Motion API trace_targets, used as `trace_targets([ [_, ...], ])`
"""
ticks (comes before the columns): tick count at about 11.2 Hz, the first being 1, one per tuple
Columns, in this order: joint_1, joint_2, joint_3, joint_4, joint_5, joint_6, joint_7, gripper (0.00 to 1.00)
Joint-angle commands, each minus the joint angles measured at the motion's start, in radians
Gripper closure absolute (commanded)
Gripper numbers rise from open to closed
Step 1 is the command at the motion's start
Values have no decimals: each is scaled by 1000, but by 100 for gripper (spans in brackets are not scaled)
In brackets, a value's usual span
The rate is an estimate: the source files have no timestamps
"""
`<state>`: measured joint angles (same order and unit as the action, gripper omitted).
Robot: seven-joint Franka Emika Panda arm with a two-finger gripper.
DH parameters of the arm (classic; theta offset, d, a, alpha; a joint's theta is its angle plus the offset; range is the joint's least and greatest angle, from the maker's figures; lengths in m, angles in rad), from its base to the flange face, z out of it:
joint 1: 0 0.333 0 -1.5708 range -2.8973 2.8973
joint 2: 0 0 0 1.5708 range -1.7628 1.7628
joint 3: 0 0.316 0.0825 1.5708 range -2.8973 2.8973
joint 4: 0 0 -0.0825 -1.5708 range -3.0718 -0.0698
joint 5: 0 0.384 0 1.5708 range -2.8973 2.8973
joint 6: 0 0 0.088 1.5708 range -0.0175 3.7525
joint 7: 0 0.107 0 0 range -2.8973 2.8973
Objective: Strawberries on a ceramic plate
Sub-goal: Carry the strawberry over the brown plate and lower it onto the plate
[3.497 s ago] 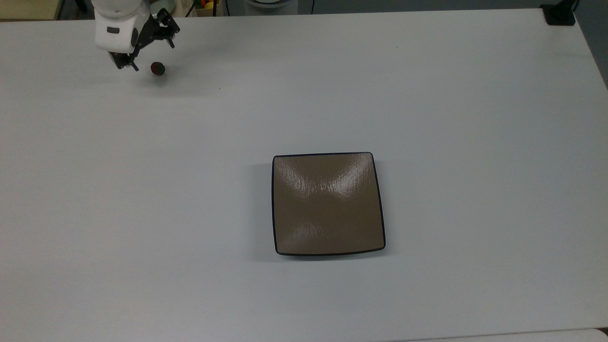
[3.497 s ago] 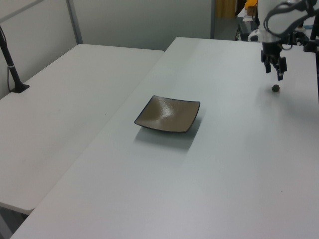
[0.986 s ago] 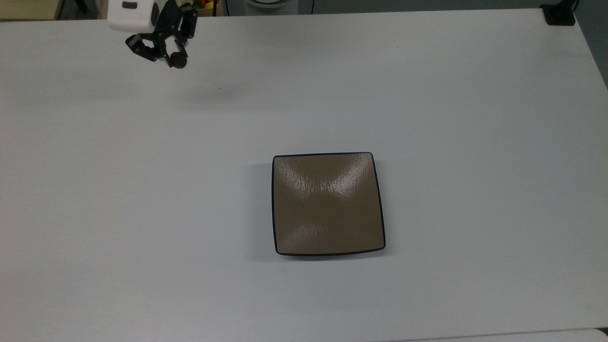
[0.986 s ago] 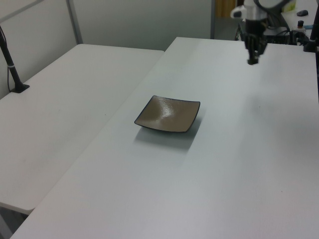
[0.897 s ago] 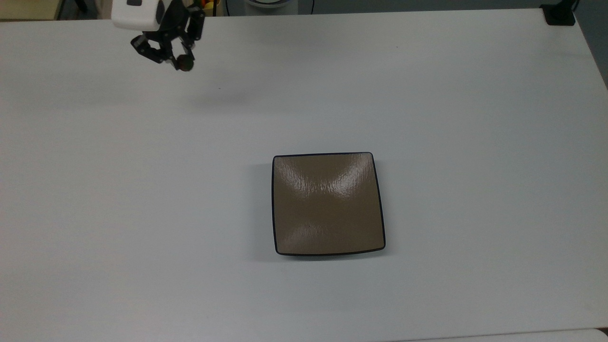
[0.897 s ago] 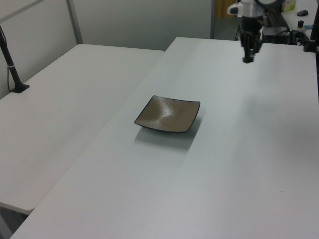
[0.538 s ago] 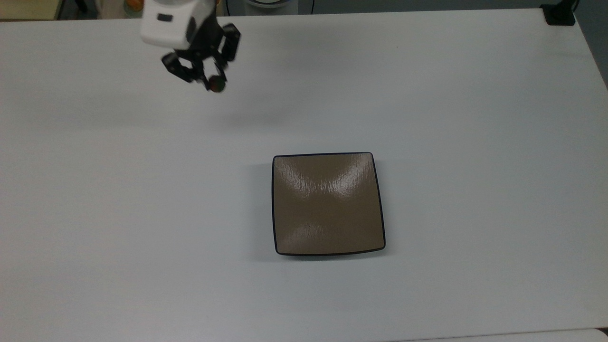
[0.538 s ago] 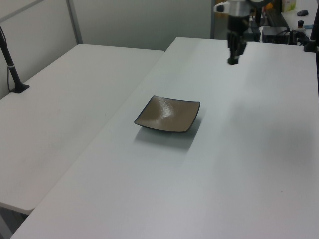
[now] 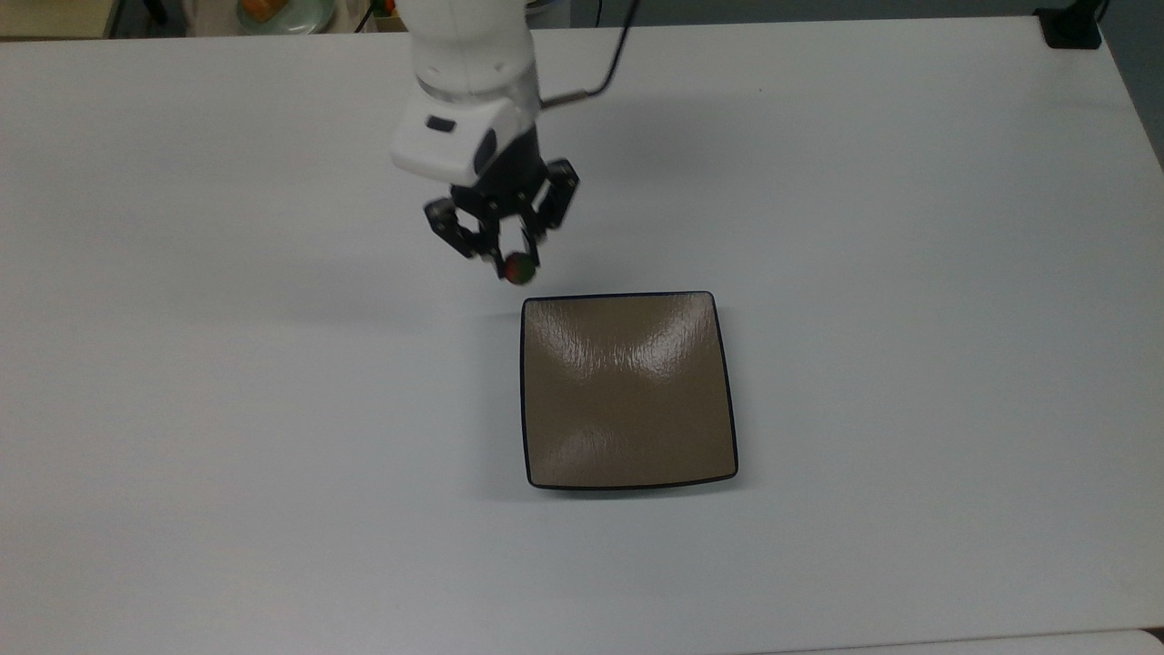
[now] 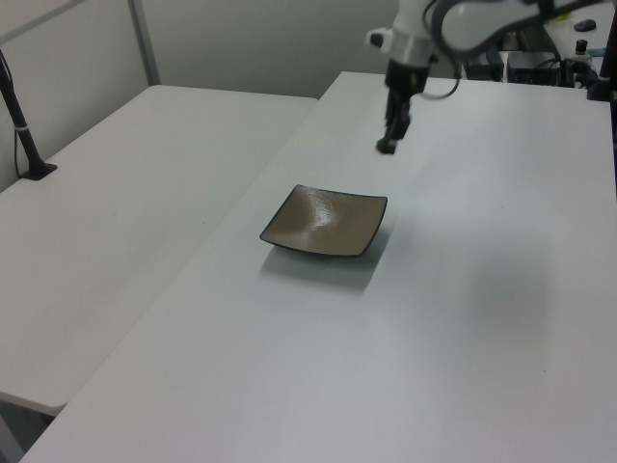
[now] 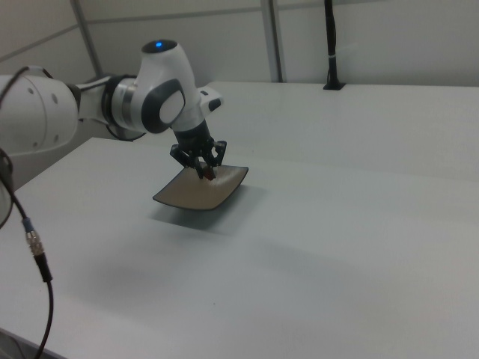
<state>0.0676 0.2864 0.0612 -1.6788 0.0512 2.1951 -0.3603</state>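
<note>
gripping a tiny red-and-green strawberry (image 9: 520, 267), the hand (image 9: 515, 264) hangs beside the glossy tan plate (image 9: 627, 391)

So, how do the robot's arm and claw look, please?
The arm is glossy white, made of rounded segments with dark grey joints and a small blue light on top. A thin dark cable runs from it. The claw is black, with two slim fingers.

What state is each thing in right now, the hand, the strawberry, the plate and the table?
hand: shut on the strawberry, up off the table.
strawberry: held in the hand, in the air, just short of the plate's far edge in the top view.
ceramic plate: flat on the table, nothing on it.
table: bears the plate.
</note>
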Motion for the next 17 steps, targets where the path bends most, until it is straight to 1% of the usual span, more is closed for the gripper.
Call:
trace_targets([
  [1, 49, 95, 0, 30, 12, 167, 131, 99],
  [3, 70, 132, 0, 30, 12, 253, 191, 99],
  [5, 93, 174, 0, 31, 10, 329, 221, 99],
  [10, 126, 273, 0, 31, 10, 506, 228, 99],
  [12, 127, 289, 0, 31, 10, 534, 228, 97],
  [14, 139, 296, 0, 30, 10, 537, 230, 84],
  [15, 139, 296, 0, 28, 10, 537, 228, 51],
  [16, 144, 292, -1, 25, -10, 538, 218, 1],
  [17, 149, 284, -1, 24, -10, 538, 227, 0],
])
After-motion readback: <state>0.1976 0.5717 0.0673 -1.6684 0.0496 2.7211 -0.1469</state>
